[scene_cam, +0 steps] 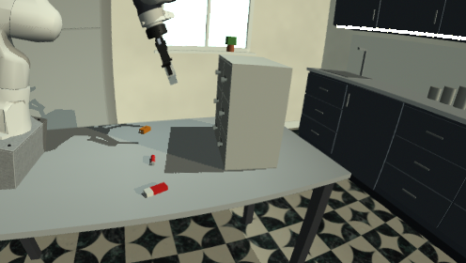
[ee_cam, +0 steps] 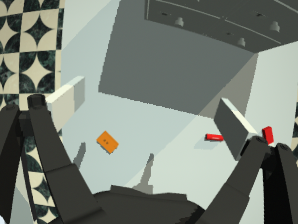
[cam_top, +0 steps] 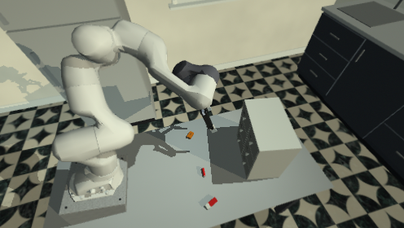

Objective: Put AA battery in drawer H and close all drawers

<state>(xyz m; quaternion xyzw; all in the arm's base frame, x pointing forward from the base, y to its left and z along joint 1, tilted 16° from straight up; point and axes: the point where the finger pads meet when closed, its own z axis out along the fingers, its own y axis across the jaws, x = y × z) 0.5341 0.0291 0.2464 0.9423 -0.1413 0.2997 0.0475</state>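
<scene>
Pincer (scene_cam: 169, 70) fully open, holding nothing, raised above worktop (scene_cam: 94, 197) near chest (scene_cam: 254, 113) front. AA battery (scene_cam: 152, 160) lying on worktop below, well apart.

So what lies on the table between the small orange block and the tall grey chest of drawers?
Nothing but the chest's shadow on bare tabletop; top view shows it, beyond the orange block.

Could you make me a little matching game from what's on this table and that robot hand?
Things:
1. chest
2. orange block
3. red and white block
4. gripper

States or places:
A. nearest the table's front edge
B. fingers wide apart, holding nothing
C. all drawers pushed in
D. lying below the raised hand

Pairs: 1-C, 2-D, 3-A, 4-B
</scene>
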